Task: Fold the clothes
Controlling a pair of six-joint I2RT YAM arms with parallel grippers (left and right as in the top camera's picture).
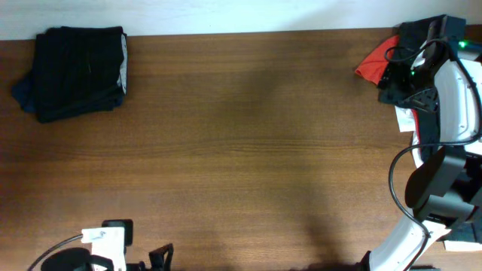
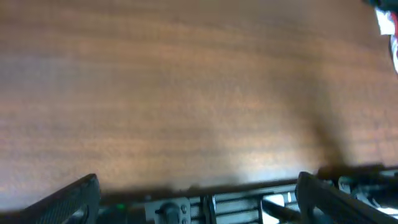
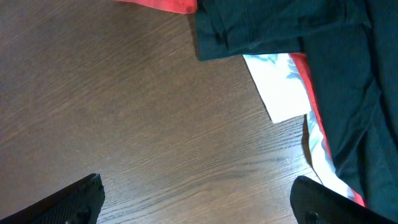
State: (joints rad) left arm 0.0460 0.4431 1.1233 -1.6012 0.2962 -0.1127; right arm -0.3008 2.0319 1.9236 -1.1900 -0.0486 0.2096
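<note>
Closest to the lens in the right wrist view are the dark fingers [image 3: 74, 199] of my right claw [image 3: 199, 202], one at each bottom corner of the frame. They are spread wide, with only bare wood between them. Above them, across the upper right of that frame, lies a dark garment [image 3: 292, 25] in loose folds. A white patch with red trim [image 3: 280, 87] pokes out from under its lower edge. The red-orange piece [image 3: 161, 5] just shows at the top edge. From overhead, this heap sits at the upper right corner of the table [image 1: 248, 135], with my right arm over it and the red-orange cloth sticking out to the left. My left claw [image 2: 199, 199] is at the bottom left of the overhead frame, well apart from any cloth. Its fingers are likewise parted over empty wood, holding nothing. A folded dark stack [image 1: 79, 71] rests at the upper left of the overhead frame, untouched by either claw.
</note>
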